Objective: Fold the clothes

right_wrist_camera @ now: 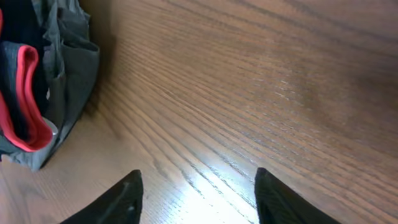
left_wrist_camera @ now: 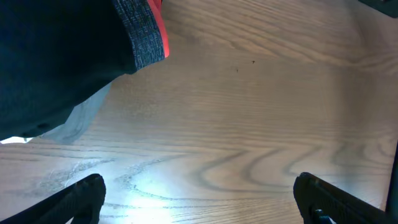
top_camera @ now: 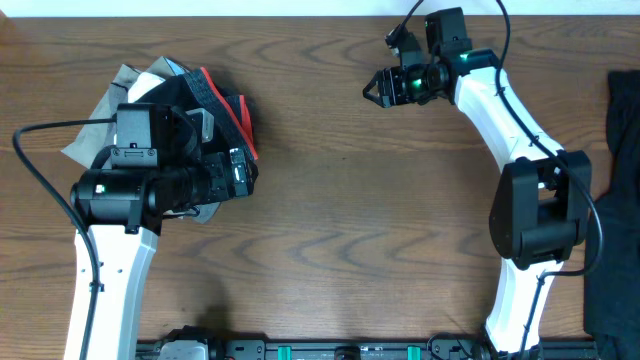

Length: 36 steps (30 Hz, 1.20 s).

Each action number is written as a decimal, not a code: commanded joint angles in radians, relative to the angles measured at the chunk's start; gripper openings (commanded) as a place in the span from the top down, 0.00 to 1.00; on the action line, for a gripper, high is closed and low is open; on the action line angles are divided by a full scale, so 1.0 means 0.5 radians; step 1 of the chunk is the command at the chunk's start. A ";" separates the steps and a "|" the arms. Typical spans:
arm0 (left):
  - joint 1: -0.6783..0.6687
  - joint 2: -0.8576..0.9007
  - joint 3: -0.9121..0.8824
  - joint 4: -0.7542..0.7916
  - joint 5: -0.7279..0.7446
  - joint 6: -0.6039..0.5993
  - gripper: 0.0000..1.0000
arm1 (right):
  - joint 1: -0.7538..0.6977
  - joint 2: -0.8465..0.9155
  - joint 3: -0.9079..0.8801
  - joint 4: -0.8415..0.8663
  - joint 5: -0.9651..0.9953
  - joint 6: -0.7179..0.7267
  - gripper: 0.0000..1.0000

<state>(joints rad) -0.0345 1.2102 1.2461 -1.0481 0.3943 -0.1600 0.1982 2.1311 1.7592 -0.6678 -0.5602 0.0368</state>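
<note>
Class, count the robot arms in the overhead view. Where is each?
2. The left arm is at the left, over a heap of clothing; the right arm is at the right, reaching toward the top edge.

Brown wood-grain table point(top_camera: 340, 170), matte finish. Pale strip point(top_camera: 200, 6) runs past the table's far edge. Bright glare point(left_wrist_camera: 143, 202) on the tabletop in both wrist views.

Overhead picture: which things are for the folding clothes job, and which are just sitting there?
For the job:
- black cloth at the right edge, not folded yet
- pile of clothes on the left
- left gripper, open and empty
- right gripper, open and empty

Just there:
- wooden table
</note>
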 commanded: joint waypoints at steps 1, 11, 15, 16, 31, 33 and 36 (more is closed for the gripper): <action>0.001 -0.004 0.034 -0.003 0.026 0.019 0.02 | -0.036 -0.074 0.048 0.004 -0.009 -0.017 0.40; 0.001 -0.004 0.034 0.012 0.025 0.020 0.02 | -0.226 -0.120 0.050 -0.108 0.018 0.063 0.34; 0.001 -0.004 0.034 0.021 0.011 0.019 0.02 | -0.404 -0.210 0.050 -0.217 0.177 0.207 0.33; 0.001 -0.004 0.034 0.021 0.011 0.019 0.02 | -0.459 -0.242 0.050 -0.261 0.241 0.233 0.32; -0.089 -0.004 0.034 0.065 0.010 0.057 0.02 | -1.000 -0.204 0.045 -0.903 1.086 0.353 0.24; -0.138 -0.004 0.034 0.063 0.010 0.056 0.02 | -1.066 -0.213 0.047 -0.900 1.514 0.488 0.20; -0.205 -0.004 0.034 0.064 0.008 0.057 0.02 | -1.228 -0.219 0.050 -0.824 1.689 0.524 0.12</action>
<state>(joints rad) -0.1127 1.2102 1.2461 -1.0164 0.3939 -0.1524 -0.3325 2.0224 1.7729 -1.0958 0.0814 0.2451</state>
